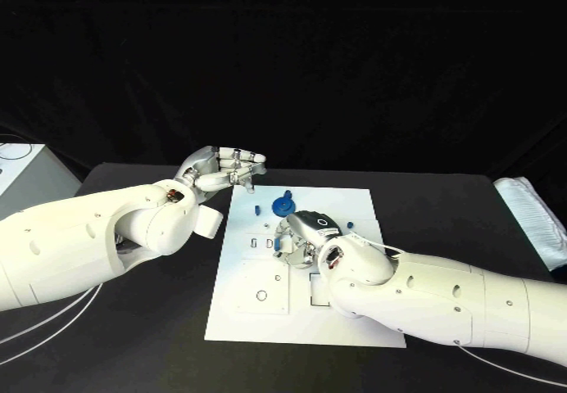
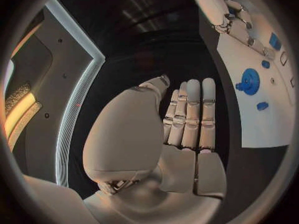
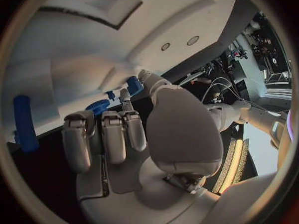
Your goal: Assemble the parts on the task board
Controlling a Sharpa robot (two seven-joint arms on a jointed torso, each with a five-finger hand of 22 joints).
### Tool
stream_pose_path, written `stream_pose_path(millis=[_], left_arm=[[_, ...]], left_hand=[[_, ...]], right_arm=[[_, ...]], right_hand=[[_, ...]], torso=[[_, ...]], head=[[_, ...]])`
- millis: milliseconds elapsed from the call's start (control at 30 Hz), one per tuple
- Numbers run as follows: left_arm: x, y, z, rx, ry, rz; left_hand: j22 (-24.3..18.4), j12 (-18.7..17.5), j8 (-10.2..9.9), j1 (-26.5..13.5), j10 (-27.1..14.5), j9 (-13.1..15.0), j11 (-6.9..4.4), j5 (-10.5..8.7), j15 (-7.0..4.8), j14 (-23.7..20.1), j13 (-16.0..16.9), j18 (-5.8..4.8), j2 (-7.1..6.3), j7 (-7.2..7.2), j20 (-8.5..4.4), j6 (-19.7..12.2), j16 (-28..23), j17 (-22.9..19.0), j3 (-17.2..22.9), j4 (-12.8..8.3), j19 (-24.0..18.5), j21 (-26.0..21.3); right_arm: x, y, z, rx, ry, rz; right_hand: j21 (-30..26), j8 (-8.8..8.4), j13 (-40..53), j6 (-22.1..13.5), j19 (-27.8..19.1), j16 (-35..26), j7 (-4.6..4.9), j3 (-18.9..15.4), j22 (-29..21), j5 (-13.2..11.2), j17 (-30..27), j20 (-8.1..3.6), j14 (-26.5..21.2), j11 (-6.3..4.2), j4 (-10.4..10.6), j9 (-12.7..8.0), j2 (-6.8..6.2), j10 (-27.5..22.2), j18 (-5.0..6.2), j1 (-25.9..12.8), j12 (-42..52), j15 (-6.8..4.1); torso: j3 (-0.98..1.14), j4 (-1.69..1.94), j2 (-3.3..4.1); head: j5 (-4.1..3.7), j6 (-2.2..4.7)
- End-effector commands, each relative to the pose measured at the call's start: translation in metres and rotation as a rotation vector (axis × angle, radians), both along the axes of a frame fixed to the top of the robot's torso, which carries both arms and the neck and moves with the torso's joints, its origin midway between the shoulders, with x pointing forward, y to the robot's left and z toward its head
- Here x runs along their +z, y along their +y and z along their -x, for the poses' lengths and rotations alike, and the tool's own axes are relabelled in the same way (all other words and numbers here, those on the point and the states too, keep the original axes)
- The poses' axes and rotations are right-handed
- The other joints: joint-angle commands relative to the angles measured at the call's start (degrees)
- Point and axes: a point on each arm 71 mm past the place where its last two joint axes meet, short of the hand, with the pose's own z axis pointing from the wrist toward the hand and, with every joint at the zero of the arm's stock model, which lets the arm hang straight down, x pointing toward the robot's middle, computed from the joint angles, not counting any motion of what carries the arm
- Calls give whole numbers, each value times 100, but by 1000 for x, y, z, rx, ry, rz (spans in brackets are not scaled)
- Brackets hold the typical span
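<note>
Silver left hand point(image 1: 224, 169) hovers upper centre, fingers curled, empty; silver right hand point(image 1: 310, 233), fingers bent, hovers over white rectangular task board point(image 1: 342, 323) below round blue gear part point(image 1: 283, 205).

Left arm comes in low from the left side, left hand point(image 1: 224, 170) raised, fingers point(image 2: 190, 115) straight and side by side, holding nothing. Right arm reaches in from the right, right hand point(image 1: 310, 233) lowered, palm down, fingers point(image 3: 104, 137) curled in, a small blue block between thumb and finger.

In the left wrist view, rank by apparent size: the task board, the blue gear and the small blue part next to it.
1. task board
2. blue gear
3. small blue part
Nearness to the camera could skew this.
</note>
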Motion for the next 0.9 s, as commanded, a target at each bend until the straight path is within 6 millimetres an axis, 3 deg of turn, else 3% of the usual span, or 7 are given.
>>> stream_pose_path(millis=[33,167,433,567,633,700,900], left_arm=[[1,-2,1,-21,-3,2],[1,-2,1,-21,-3,-2],[-5,0,-2,6,34,-67],[-14,2,-5,-2,108,-202],[-20,1,-6,-38,152,-303],[-26,-1,-7,-82,183,-409],[-39,-8,-8,-178,251,-711]], left_hand=[[12,34,21,-40,-45,7,-8,-27,-39,-20,14,79,-5,-33,-28,-10,43,11,12,-10,-18,28],[12,34,21,-40,-45,7,-8,-27,-39,-20,14,79,-5,-33,-28,-10,43,11,12,-10,-18,28],[88,601,99,-324,66,56,-81,0,-84,247,358,83,72,-55,-52,-55,532,224,-124,131,88,206],[944,2300,820,-837,-154,402,-176,12,-198,1546,1497,-45,234,-153,-149,110,2156,2189,-370,149,831,936],[1302,3386,1325,-1174,-574,709,-289,63,-270,1883,2247,-115,339,-213,-250,-72,2562,2740,-358,190,1124,1225],[1486,3697,1583,-1491,-590,870,-324,54,-312,2009,2421,-145,410,-285,-263,-67,2680,2921,-416,205,1272,1343],[2044,4113,2048,-1679,-568,1219,-409,50,-403,2333,2626,-253,339,-393,-347,-109,2958,3436,-469,213,1718,1668]], right_arm=[[2,1,2,30,-20,-19],[4,-2,4,32,-32,-36],[19,-17,10,51,-63,-133],[38,-37,7,109,-11,-195],[47,-49,7,134,17,-196],[56,-60,7,142,42,-202],[78,-95,5,96,105,-260]], right_hand=[[12,-39,1179,-67,594,25,21,-356,1506,38,1505,56,608,65,123,-45,-11,264,-83,-28,-29,60],[12,-44,1171,-86,594,25,23,-989,1506,43,1505,69,608,89,368,-103,99,257,-83,113,-34,73],[12,-11,1198,-41,594,25,10,-1197,1506,48,1505,64,608,78,513,-133,156,287,-83,368,3,66],[12,22,1167,-8,594,25,2,-1039,1506,48,1505,51,608,66,450,-148,283,254,-83,710,-34,52],[12,21,1123,-22,594,12,7,-1008,1506,45,1478,50,601,70,441,-155,296,207,-83,754,-89,54],[12,69,1120,27,594,9,-6,-1031,1506,-296,1473,48,599,65,471,-143,275,201,-83,740,-93,51],[12,102,1122,55,594,12,-14,-1030,1506,-327,1478,45,600,55,471,-136,277,204,-83,768,-90,46]], torso=[[3,-1,7],[6,-1,3],[14,-17,-23],[18,-35,-60],[24,-27,-81],[28,-26,-98],[50,-35,-163]], head=[[4,3],[6,2],[3,17],[10,18],[2,-2],[6,-10],[35,-46]])
